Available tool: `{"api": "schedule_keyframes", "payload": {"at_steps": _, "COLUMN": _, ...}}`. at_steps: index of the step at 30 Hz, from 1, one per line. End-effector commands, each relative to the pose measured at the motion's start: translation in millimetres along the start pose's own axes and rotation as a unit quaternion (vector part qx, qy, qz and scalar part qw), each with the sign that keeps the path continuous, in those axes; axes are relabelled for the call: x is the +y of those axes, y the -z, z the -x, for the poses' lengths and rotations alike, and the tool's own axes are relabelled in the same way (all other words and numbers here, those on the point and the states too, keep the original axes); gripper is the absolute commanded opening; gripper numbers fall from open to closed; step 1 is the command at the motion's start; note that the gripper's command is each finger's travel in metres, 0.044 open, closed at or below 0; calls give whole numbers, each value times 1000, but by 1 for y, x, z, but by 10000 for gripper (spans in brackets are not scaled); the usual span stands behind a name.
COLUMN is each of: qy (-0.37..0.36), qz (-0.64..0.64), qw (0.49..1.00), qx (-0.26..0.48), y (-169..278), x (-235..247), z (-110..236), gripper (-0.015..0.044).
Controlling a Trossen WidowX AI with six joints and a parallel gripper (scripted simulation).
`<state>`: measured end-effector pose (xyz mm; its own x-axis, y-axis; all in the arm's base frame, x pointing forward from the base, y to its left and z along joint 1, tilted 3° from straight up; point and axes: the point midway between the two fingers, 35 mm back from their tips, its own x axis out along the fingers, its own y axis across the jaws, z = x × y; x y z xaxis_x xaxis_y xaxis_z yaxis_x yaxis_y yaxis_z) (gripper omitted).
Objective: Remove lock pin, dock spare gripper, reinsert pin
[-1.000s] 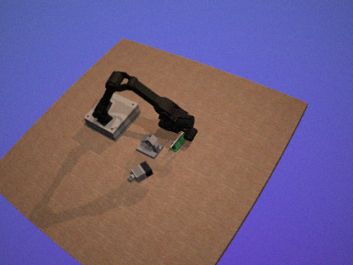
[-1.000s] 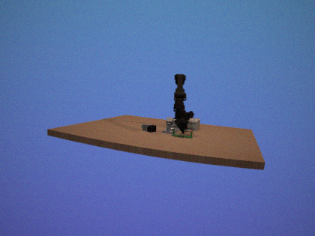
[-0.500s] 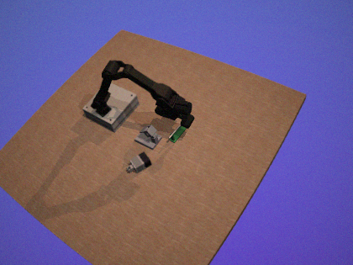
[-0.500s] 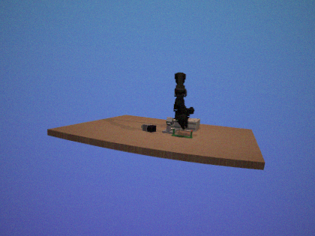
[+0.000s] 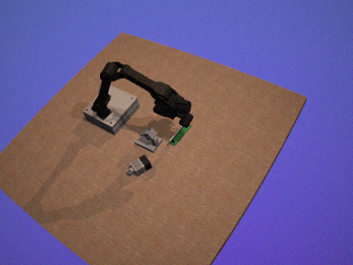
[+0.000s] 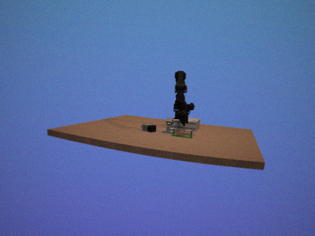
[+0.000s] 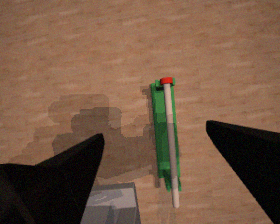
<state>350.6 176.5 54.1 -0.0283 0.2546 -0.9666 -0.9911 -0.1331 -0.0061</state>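
Observation:
The lock pin [image 7: 170,137], a grey rod with a red head, lies along a green tray [image 7: 161,127] [image 5: 181,135] [image 6: 182,134] on the table. My gripper [image 7: 154,132] [image 5: 185,122] is open and empty, a little above the pin with a finger on each side. The grey mount with its socket [image 5: 149,140] [image 6: 169,126] stands just left of the tray; its corner shows at the bottom of the wrist view [image 7: 112,204]. The spare gripper [image 5: 140,165] [image 6: 149,127], grey and black, lies on the table in front of the mount.
The arm's grey base block [image 5: 118,106] [image 6: 193,123] stands behind the mount. The brown table top [image 5: 235,159] ends in open edges on all sides.

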Motion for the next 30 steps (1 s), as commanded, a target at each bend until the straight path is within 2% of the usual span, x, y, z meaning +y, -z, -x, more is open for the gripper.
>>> {"api": "schedule_keyframes", "payload": {"at_steps": 1, "qy": 1, "qz": 0, "qw": 1000, "qx": 0, "y": -3, "x": 0, "z": 10, "gripper": 440}}
{"api": "schedule_keyframes", "payload": {"at_steps": 14, "qy": -11, "qz": -1, "qw": 1000, "qx": 3, "y": -9, "x": 6, "z": 32, "gripper": 440}}
{"api": "schedule_keyframes", "payload": {"at_steps": 17, "qy": -12, "qz": -1, "qw": 1000, "qx": 3, "y": -7, "x": 6, "z": 27, "gripper": 440}}
{"api": "schedule_keyframes", "payload": {"at_steps": 26, "qy": -12, "qz": -1, "qw": 1000, "qx": 3, "y": -23, "x": 8, "z": 78, "gripper": 440}}
{"api": "schedule_keyframes", "payload": {"at_steps": 30, "qy": -12, "qz": -1, "qw": 1000, "qx": 3, "y": -24, "x": 9, "z": 82, "gripper": 440}}
